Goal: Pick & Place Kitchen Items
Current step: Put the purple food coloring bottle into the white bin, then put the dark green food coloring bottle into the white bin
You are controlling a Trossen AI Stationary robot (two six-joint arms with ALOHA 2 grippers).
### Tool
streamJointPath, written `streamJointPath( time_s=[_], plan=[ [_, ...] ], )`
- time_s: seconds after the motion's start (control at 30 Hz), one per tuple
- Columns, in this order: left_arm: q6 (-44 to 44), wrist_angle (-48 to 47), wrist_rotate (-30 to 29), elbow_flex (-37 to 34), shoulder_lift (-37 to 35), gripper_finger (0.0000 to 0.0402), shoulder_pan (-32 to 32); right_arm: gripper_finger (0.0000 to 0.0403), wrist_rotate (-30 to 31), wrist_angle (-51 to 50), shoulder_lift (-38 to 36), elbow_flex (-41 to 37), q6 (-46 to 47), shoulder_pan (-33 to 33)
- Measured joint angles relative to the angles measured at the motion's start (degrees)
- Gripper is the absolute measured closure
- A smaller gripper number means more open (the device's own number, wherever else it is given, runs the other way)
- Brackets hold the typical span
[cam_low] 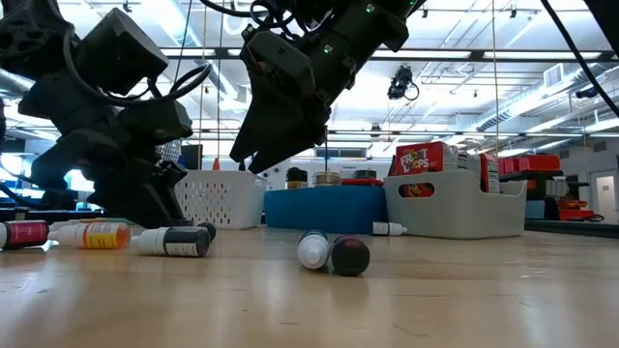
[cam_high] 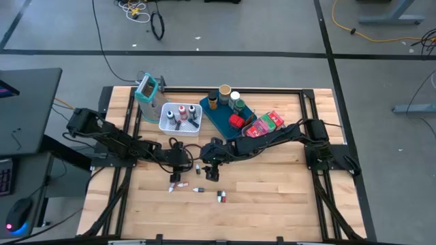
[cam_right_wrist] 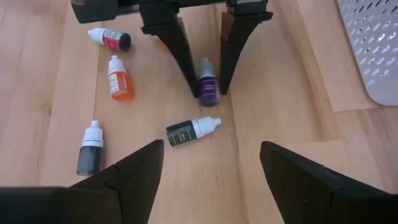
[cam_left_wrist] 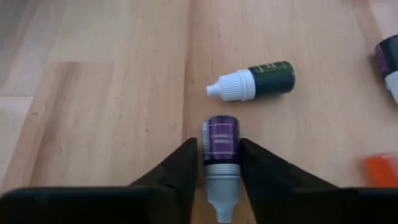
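A small purple bottle (cam_left_wrist: 221,134) lies on its side on the wooden table, its pale cap toward the left wrist. My left gripper (cam_left_wrist: 219,146) is low over the table at mid left (cam_high: 182,162), shut on that bottle. A dark green bottle with a white cap (cam_left_wrist: 255,83) lies on its side just beyond it. My right gripper (cam_right_wrist: 211,146) hangs open above the table (cam_high: 212,167), facing the left gripper, with nothing between its fingers. Orange (cam_right_wrist: 120,79), red (cam_right_wrist: 111,38) and black (cam_right_wrist: 91,152) bottles lie loose nearby. My left gripper pinches the purple bottle between its two fingers (cam_left_wrist: 186,168), on the two sides of its body where it meets the cap (cam_left_wrist: 209,157). The fingers slant down from the table's left and lie along the bottle. The bottle lies on its side on the table.
At the back stand a white mesh basket (cam_high: 180,117) with bottles, a blue tray (cam_high: 216,117) with jars and a grey bin (cam_high: 262,126) with packets. Two more bottles (cam_low: 332,253) lie toward the near edge. Bare wood stretches along the near side.
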Motion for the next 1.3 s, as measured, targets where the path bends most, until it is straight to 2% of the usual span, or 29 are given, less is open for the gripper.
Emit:
streamJointPath(
  time_s=[0.17, 0.33, 0.47, 0.57, 0.7, 0.8, 0.97, 1.03, 1.17, 1.3],
  plan=[
    [1.3, -0.7, -7.3, 0.0, -0.8, 0.0324, 0.3, 0.0124, -0.1, 0.0, 0.0, 0.0, 1.2, 0.0],
    [6.1, -4.6, -15.5, 1.6, -5.5, 0.0319, 2.7, 0.0124, -0.2, 0.1, 0.0, 0.0, 1.1, 0.0],
    [10.0, -14.7, -22.9, 4.9, -11.6, 0.0295, 6.7, 0.0124, -0.2, 1.3, 0.0, 0.0, 1.2, 0.0],
    [12.4, -18.9, -25.9, 7.9, -16.4, 0.0299, 10.6, 0.0124, -0.2, 5.4, 0.8, 0.0, 2.5, 0.0],
    [12.3, -21.9, -25.3, 9.8, -21.1, 0.0318, 17.5, 0.0124, -0.2, 12.1, 3.6, 0.1, 7.0, 0.0],
    [12.3, -22.9, -21.1, 9.9, -22.6, 0.0321, 22.5, 0.0124, 0.8, 12.8, 5.7, 0.1, 6.4, 0.1],
    [11.8, -26.1, -12.4, 9.8, -21.9, 0.0288, 28.3, 0.0124, 9.4, 9.4, 6.7, 0.0, 9.1, 0.4],
    [11.7, -26.7, -11.0, 9.8, -21.1, 0.0273, 29.4, 0.0124, 9.9, 9.8, 6.7, 0.0, 10.7, 0.6],
    [11.1, -26.5, -12.1, 9.8, -21.2, 0.0248, 30.3, 0.0124, 8.7, 9.4, 6.7, 0.0, 14.5, 1.2],
    [11.0, -25.9, -16.0, 9.8, -21.4, 0.023, 30.3, 0.0124, 8.8, 10.3, 7.4, 0.0, 15.7, 2.4]
  ],
)
